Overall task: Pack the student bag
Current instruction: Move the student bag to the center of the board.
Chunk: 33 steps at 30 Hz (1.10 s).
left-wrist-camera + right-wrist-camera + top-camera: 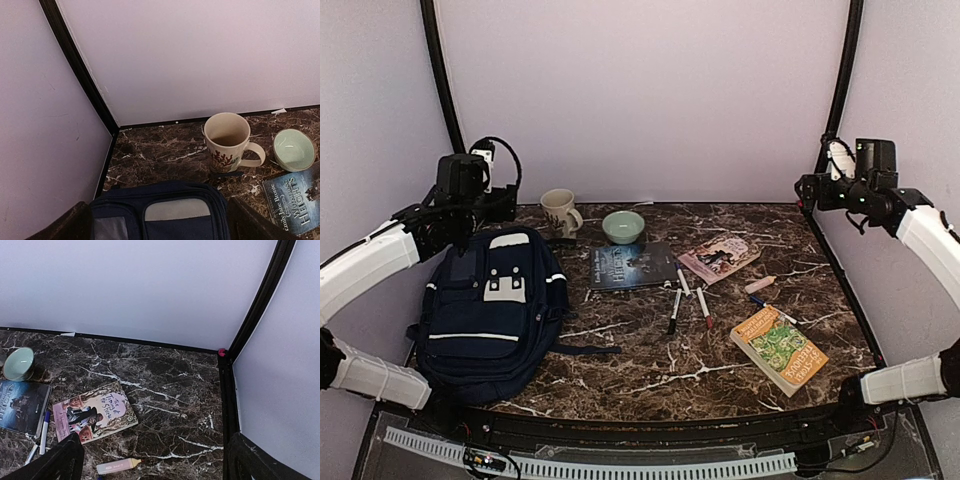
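- Three containers sit on the marble-patterned desk (650, 370): the student bag (490, 310), a mug (558, 212) and a bowl (623, 227).
- The student bag, navy with grey patches and a thin white stripe, lies flat at the lower left of the overhead view, front pocket up. Its inside cannot be seen.
- The cream mug with a red branching print stands upright just above the bag's top end, handle to the right. The left wrist view shows only its bare beige inside.
- The pale green bowl stands right of the mug, bare glazed inside showing, just beside the top edge of a dark "Wuthering Heights" book (632, 266).
- The left fingers (67, 225) are spread wide above the bag's top end, gripping nothing.
- The right fingers (260, 460) are spread wide at the upper right, above the desk near a pink paperback (95, 412), gripping nothing.
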Each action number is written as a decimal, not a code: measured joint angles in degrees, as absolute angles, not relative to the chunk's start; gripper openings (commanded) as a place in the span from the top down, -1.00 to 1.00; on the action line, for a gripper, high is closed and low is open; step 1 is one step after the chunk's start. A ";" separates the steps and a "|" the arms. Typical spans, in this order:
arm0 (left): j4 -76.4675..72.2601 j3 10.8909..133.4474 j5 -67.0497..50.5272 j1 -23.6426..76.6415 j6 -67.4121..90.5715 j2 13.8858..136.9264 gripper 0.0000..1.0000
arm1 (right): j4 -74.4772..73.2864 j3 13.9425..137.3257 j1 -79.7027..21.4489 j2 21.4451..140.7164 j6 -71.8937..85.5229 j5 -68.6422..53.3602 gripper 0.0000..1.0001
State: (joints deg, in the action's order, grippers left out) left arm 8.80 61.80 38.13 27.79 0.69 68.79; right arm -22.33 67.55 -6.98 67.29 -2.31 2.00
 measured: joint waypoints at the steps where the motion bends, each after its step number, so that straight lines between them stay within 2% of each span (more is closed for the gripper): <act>1: 9.06 61.34 36.47 26.63 0.78 68.79 -0.83 | -22.33 66.63 -6.50 67.33 -2.24 1.17 -0.99; 9: 15.79 60.27 21.96 21.50 2.17 68.90 -0.52 | -21.89 60.90 -4.19 68.71 -3.75 -8.40 -0.96; 11: 18.52 60.29 19.05 21.91 2.63 69.19 -0.45 | -21.82 59.94 -5.08 69.54 -4.86 -10.50 -0.93; 15: 24.77 60.73 14.70 24.64 4.12 70.39 -0.16 | -21.34 58.63 -9.58 71.61 -7.75 -14.04 -0.86; 17: 27.90 61.01 13.23 26.98 5.37 71.31 -0.09 | -20.82 58.13 -13.06 72.93 -9.32 -15.90 -0.80; 24: 38.59 61.47 10.59 36.03 10.81 74.85 -0.12 | -18.90 56.38 -25.52 79.48 -14.28 -22.35 -0.62; 33: 53.54 61.71 9.47 47.94 20.36 77.95 -0.16 | -17.65 50.09 -32.49 80.53 -20.40 -27.24 -0.59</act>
